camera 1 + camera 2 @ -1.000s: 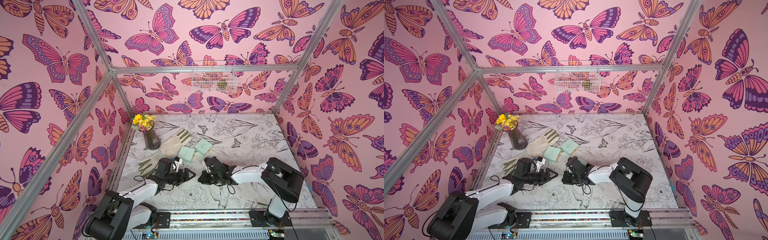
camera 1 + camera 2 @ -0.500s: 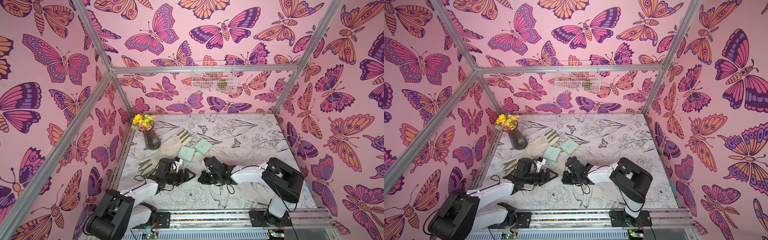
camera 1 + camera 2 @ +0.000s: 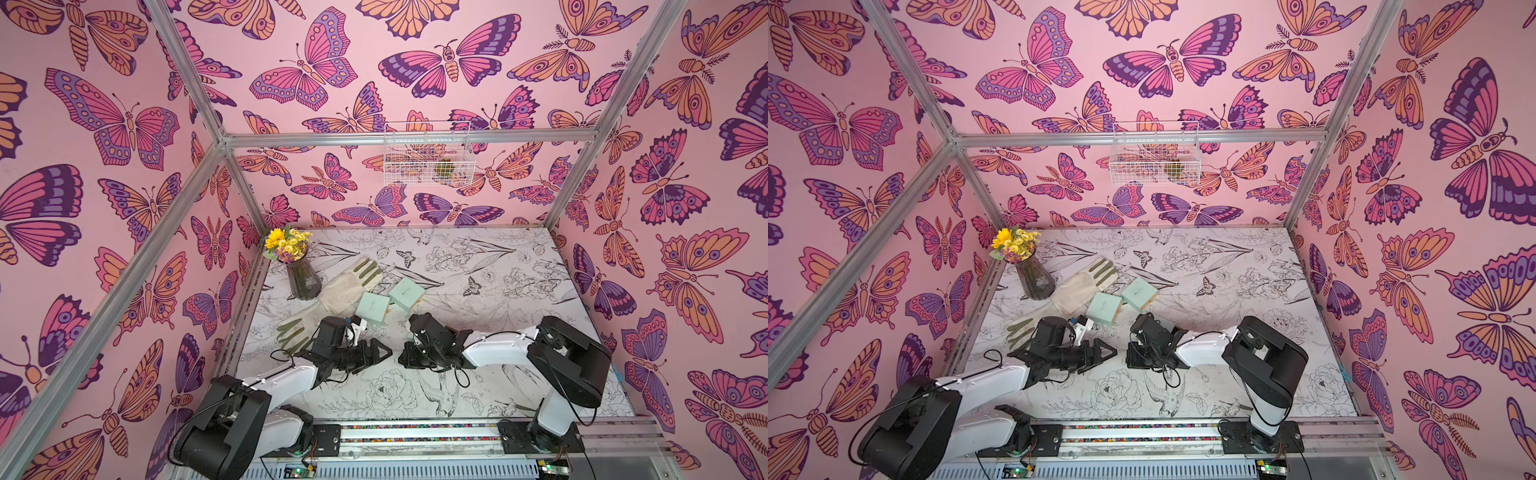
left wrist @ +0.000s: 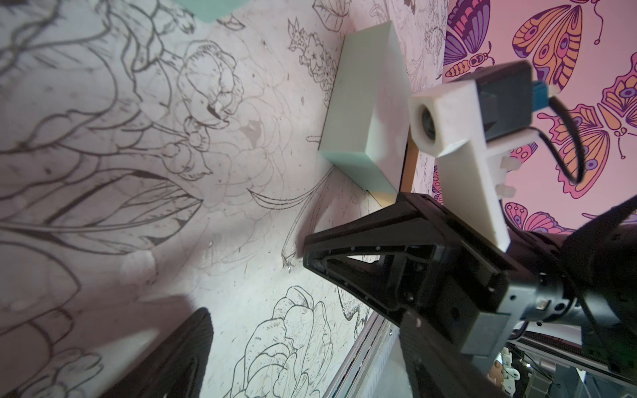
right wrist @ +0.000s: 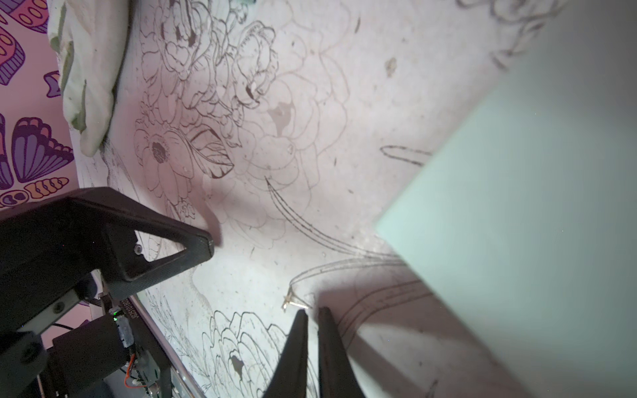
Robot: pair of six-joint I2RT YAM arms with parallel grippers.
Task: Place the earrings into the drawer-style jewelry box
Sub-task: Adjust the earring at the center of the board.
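**Item.** One earring [image 5: 293,304] is seen: small and gold-toned, with a star-shaped head and a wire hook. It lies flat on the table [image 3: 498,299] and also shows in the left wrist view [image 4: 287,264]. It is too small to make out in the top views. It sits well apart from the vase [image 3: 303,282], out toward the front rail and the middle of the table.

**Right gripper** [image 5: 313,312]. Its fingers are pressed almost together, with only a thin slit between them. The tips are down at the table just beside the earring, which lies outside the slit. Whether a tip touches the hook cannot be told.

**Left gripper** [image 3: 384,352]. It is spread wide and set low over the table on the vase side of the earring. It faces the right gripper tip to tip.

**Boxes.** Two mint-green boxes lie near the vase, on its side away from the wall:
- The nearer jewelry box [image 3: 374,309] rests against a glove.
- The farther jewelry box [image 3: 407,294] lies just beyond it.

A tan edge shows at one end of each. Whether a drawer is out cannot be told.

**Surroundings.**
- The pale glove [image 3: 351,286] stretches from just beside the vase to the nearer box.
- A second glove [image 3: 293,330] lies near the vase on its rail side.
- The vase holds yellow flowers.
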